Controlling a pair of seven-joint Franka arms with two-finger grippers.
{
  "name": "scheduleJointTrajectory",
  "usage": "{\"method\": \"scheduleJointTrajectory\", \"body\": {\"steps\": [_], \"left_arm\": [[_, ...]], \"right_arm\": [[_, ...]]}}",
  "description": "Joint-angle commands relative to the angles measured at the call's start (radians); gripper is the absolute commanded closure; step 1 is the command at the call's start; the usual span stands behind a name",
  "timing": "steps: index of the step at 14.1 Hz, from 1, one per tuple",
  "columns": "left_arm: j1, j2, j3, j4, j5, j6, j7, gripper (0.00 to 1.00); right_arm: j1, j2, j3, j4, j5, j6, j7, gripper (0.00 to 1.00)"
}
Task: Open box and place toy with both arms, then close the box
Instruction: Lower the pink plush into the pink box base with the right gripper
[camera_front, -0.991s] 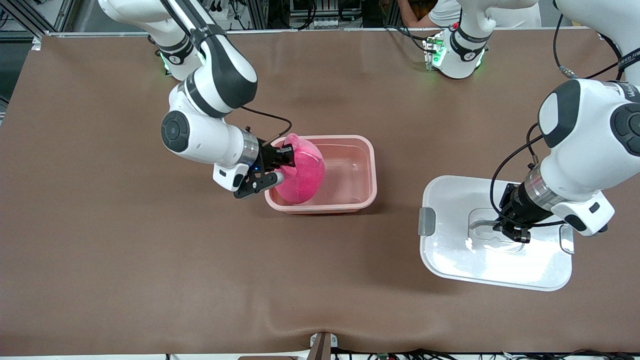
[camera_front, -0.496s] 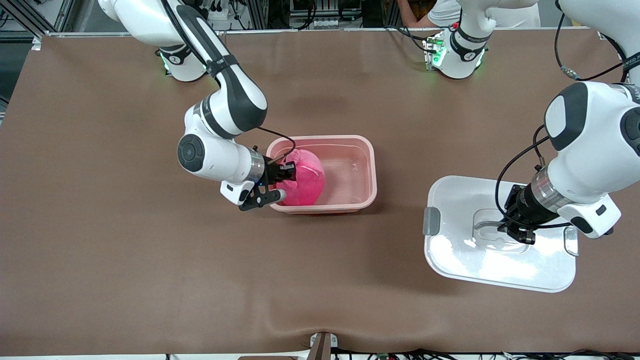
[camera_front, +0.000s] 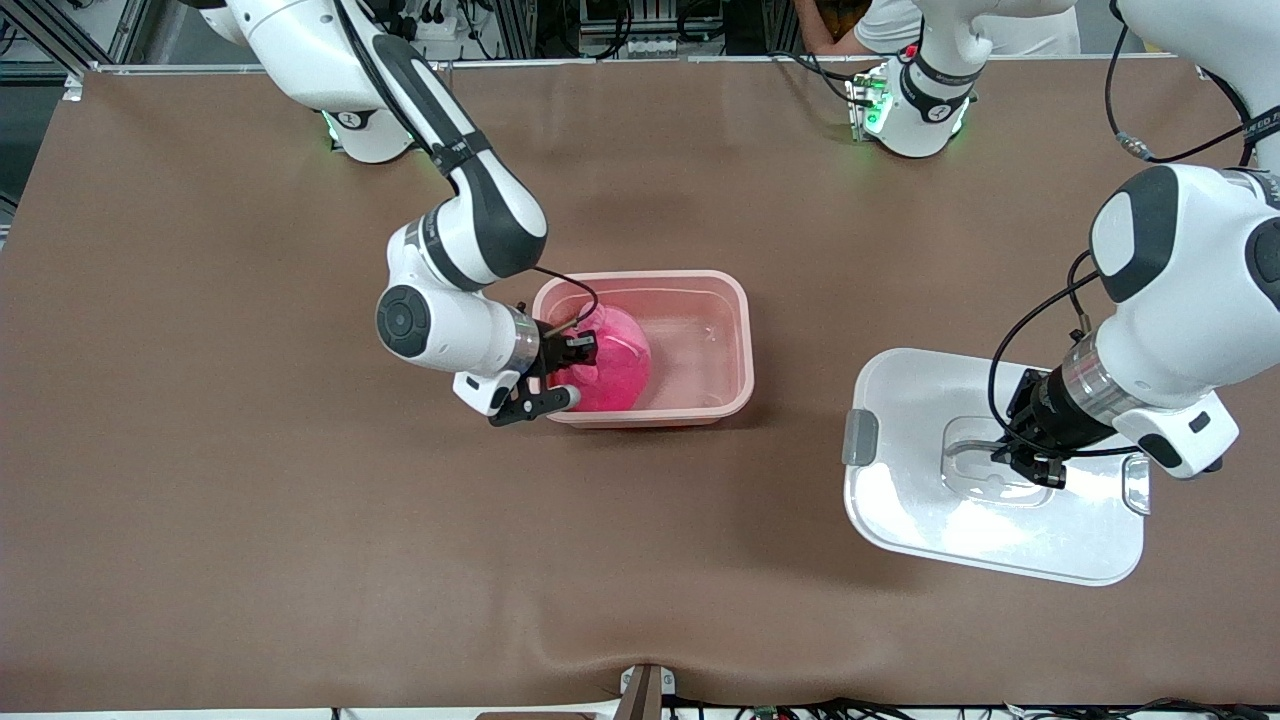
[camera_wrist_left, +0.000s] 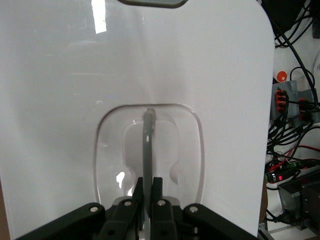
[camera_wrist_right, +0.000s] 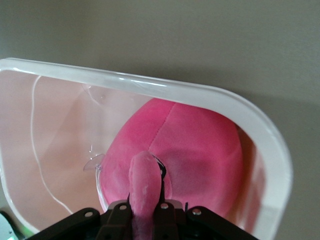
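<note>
Now you can see the right gripper (camera_front: 572, 365) clamped on the toy's (camera_front: 612, 372) ear, with the toy inside the box (camera_front: 735, 340) at the right arm's end of it. Your left gripper (camera_front: 1020, 462) pinches the handle (camera_wrist_left: 148, 150) of the lid (camera_front: 900, 510), well apart from the box.
</note>
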Motion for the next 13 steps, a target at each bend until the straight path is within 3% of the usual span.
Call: {"method": "scheduleJointTrajectory", "body": {"steps": [1,7,13], "left_arm": [[0.014,-0.009,-0.011,-0.009,-0.017,0.01,0.031,1.0],[0.014,-0.007,-0.011,-0.01,-0.017,0.01,0.034,1.0],[0.025,-0.009,-0.011,-0.013,-0.017,0.01,0.051,1.0]], "right_arm": [[0.069,0.049,-0.003,0.016,0.01,0.096,0.062,1.0],[0.183,0.131,-0.006,0.021,-0.003,0.308,0.077,1.0],[0.202,0.169,-0.006,0.022,-0.233,0.336,0.077,1.0]]}}
